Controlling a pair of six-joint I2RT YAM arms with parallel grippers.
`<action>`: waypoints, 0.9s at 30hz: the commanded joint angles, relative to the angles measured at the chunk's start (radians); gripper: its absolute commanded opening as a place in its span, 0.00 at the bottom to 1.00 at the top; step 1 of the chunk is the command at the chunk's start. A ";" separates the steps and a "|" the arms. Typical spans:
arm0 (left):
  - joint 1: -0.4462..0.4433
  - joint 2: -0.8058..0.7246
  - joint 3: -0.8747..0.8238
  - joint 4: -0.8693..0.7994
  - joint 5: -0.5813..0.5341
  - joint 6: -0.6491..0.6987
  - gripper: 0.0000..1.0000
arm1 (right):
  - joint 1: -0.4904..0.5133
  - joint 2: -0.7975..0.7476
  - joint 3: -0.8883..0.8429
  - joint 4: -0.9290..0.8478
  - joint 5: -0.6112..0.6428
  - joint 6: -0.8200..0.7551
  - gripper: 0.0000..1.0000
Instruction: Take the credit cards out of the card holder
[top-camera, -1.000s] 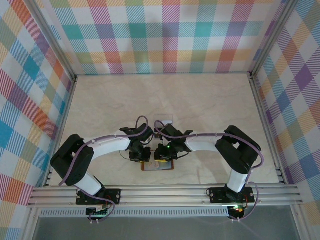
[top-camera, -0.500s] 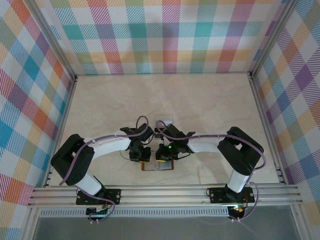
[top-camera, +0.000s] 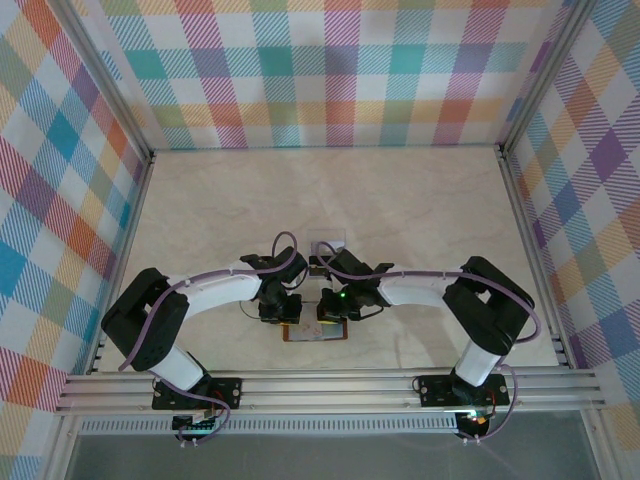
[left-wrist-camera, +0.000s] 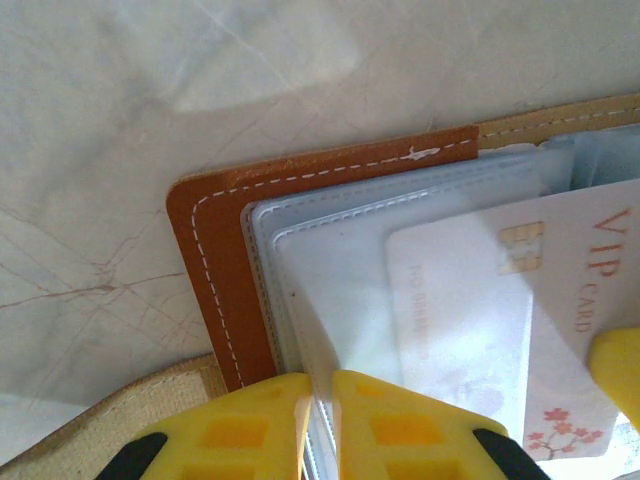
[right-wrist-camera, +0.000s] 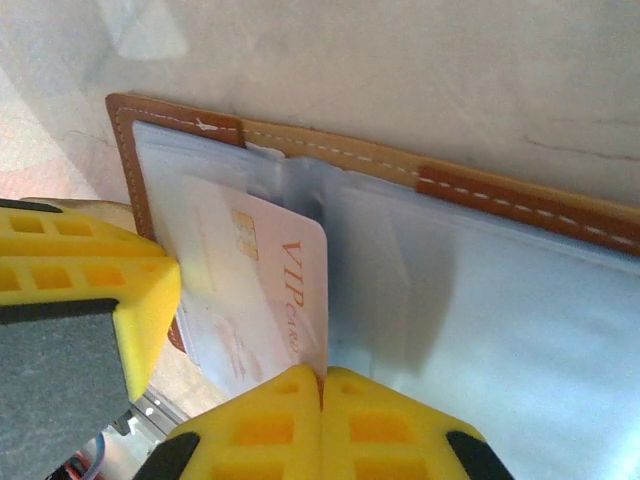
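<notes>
Two sets of yellow jaws meet over the card holder (top-camera: 313, 335), which lies open on the table (top-camera: 420, 200) close to its near edge, between the arms' bases. Your left jaws are slightly open at the edge of its clear pocket (left-wrist-camera: 320, 300), beside the brown leather border. Your right jaws are closed on the long edge of the pale card (right-wrist-camera: 265, 290) marked VIP, which sits askew, partly out of that pocket. Farther out, just beyond both wrists, a small pale rectangle (top-camera: 328, 244) rests on the table; you cannot tell what it is.
</notes>
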 joint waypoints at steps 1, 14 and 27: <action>-0.013 0.018 -0.020 -0.041 -0.027 0.014 0.17 | -0.007 -0.033 -0.006 -0.126 0.070 -0.017 0.04; -0.012 0.012 -0.015 -0.047 -0.029 0.029 0.17 | 0.002 -0.093 0.032 -0.282 0.170 -0.001 0.02; -0.012 0.016 -0.018 -0.039 -0.024 0.033 0.17 | 0.037 -0.065 0.078 -0.268 0.156 0.023 0.04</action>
